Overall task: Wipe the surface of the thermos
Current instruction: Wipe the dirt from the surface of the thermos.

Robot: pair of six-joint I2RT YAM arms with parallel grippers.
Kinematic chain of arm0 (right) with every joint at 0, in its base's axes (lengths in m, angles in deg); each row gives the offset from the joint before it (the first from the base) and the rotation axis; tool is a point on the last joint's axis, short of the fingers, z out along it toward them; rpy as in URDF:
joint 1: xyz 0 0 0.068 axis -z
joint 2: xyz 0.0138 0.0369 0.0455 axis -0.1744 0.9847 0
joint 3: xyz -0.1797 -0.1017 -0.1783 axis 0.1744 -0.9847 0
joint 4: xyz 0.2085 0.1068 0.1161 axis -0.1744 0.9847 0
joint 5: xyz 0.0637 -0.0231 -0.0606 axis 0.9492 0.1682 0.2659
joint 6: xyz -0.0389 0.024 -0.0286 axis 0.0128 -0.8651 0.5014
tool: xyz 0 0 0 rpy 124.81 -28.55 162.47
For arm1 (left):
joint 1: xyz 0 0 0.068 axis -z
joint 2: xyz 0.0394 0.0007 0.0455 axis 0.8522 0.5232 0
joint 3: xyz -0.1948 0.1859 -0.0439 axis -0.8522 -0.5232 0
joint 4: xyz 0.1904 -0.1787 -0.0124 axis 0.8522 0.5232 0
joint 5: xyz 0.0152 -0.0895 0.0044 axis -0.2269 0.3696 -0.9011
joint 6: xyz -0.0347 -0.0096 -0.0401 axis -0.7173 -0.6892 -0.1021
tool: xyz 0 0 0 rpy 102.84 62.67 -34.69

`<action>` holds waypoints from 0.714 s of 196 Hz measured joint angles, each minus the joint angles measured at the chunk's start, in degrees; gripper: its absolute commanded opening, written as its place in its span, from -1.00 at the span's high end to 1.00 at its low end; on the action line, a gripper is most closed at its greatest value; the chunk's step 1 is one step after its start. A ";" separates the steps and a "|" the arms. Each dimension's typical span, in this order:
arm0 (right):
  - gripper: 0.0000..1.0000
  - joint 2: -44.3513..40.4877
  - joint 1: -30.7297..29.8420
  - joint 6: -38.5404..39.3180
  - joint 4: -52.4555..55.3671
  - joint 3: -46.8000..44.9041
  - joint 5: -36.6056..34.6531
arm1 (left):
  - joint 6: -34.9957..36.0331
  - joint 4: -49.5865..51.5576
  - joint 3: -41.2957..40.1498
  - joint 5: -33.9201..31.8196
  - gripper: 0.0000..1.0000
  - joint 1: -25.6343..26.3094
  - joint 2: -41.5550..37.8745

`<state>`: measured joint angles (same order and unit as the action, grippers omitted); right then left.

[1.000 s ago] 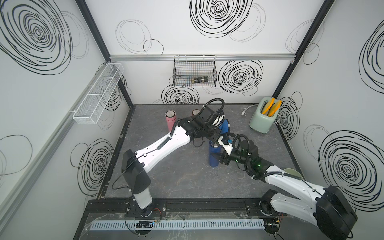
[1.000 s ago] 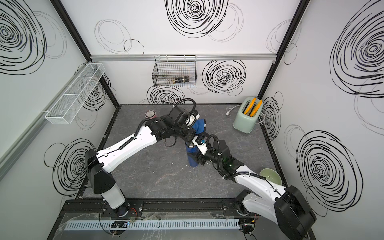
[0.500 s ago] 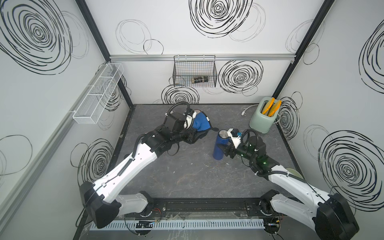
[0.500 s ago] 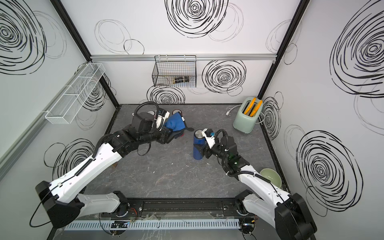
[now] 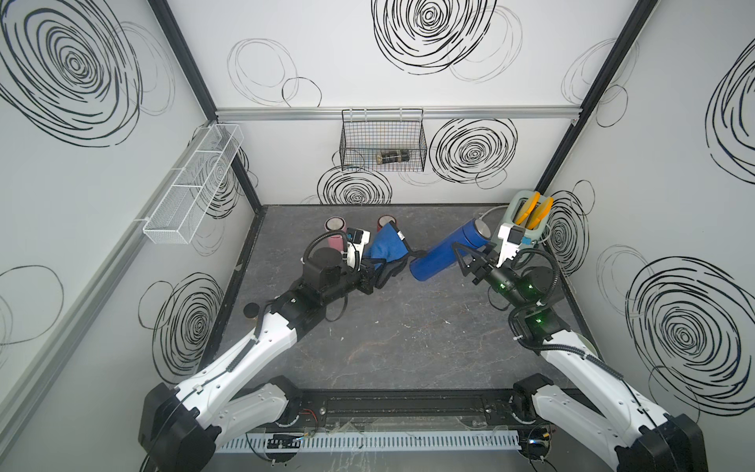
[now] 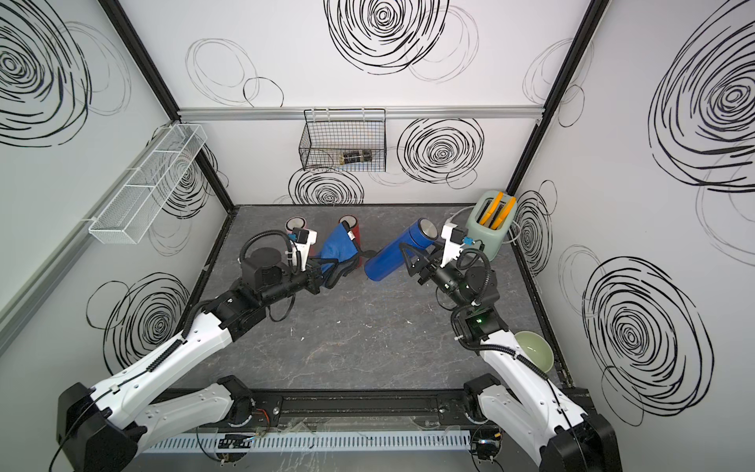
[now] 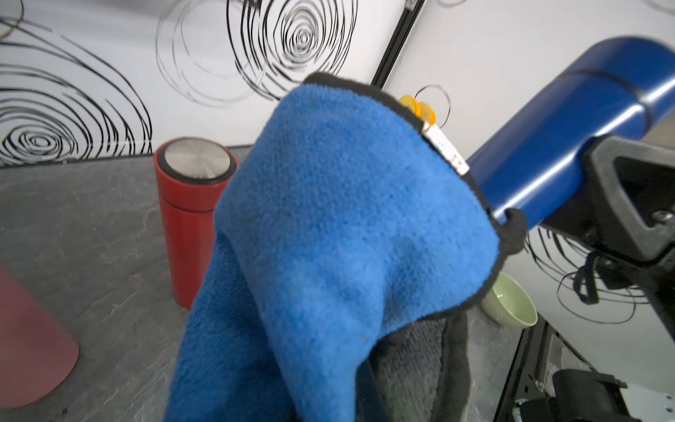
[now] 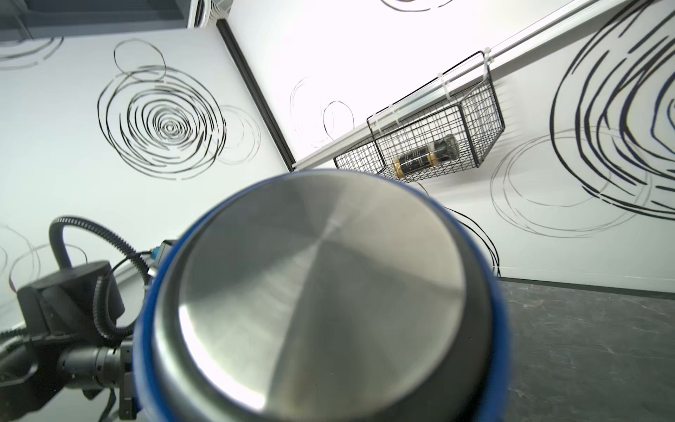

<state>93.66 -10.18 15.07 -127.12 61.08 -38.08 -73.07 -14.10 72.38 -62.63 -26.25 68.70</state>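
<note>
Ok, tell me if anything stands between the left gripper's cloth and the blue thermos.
Nothing visible does. The left gripper's fuzzy blue cloth reaches the tilted blue metal thermos; the red cylindrical thermos stands aside.

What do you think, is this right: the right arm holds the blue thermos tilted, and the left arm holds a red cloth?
Not quite: the cloth in the left gripper is blue, not red, as the left wrist view shows. The right gripper does hold the blue thermos tilted.
</note>
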 measured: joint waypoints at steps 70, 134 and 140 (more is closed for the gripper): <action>1.00 -0.33 3.74 -22.16 -8.55 -4.46 -8.15 | -5.79 -23.96 -9.35 3.28 1.00 -1.73 0.02; 1.00 -1.55 3.96 -39.93 -6.91 -8.24 -17.09 | -2.05 -44.13 -12.90 2.91 1.00 1.97 5.46; 1.00 -1.75 4.02 -41.03 -6.82 -8.44 -17.68 | -1.57 -45.75 -13.07 2.95 1.00 2.56 6.27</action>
<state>91.91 -6.16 -25.95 -133.94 52.64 -55.76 -74.64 -59.85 59.31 -59.67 -23.69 74.97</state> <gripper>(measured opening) 0.659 0.097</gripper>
